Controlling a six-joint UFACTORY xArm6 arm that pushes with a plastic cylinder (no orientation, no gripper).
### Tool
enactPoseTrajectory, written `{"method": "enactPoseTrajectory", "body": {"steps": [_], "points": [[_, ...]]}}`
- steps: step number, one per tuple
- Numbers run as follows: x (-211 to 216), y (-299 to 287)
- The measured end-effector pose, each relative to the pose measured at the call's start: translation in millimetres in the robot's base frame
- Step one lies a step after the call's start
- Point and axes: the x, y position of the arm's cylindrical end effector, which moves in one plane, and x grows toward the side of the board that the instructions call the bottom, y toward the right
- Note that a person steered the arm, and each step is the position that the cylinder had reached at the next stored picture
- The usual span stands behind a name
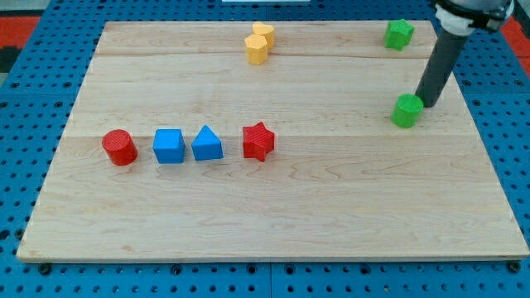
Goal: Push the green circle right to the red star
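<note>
The green circle (406, 110) sits at the view's right, in the upper half of the wooden board (331, 207). My tip (427, 103) is at its upper right edge, touching or nearly touching it. The red star (257, 141) lies near the board's middle, far to the left of the green circle. It ends a row with a blue triangle (206, 144), a blue square (169, 146) and a red circle (120, 148).
A green star (399, 34) sits at the view's top right. Two yellow blocks (259, 42) stand together at the top centre. A blue pegboard (513, 124) surrounds the board.
</note>
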Motion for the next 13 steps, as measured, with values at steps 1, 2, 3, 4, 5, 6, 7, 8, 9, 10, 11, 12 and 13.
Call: {"method": "enactPoseTrajectory", "body": {"steps": [1, 2, 3, 4, 5, 6, 7, 8, 9, 10, 11, 12, 13], "points": [[8, -57], [42, -51], [56, -87], [54, -114], [69, -102], [106, -122], [82, -126], [71, -125], [47, -90], [38, -114], [37, -136], [20, -137], [-3, -154]]}}
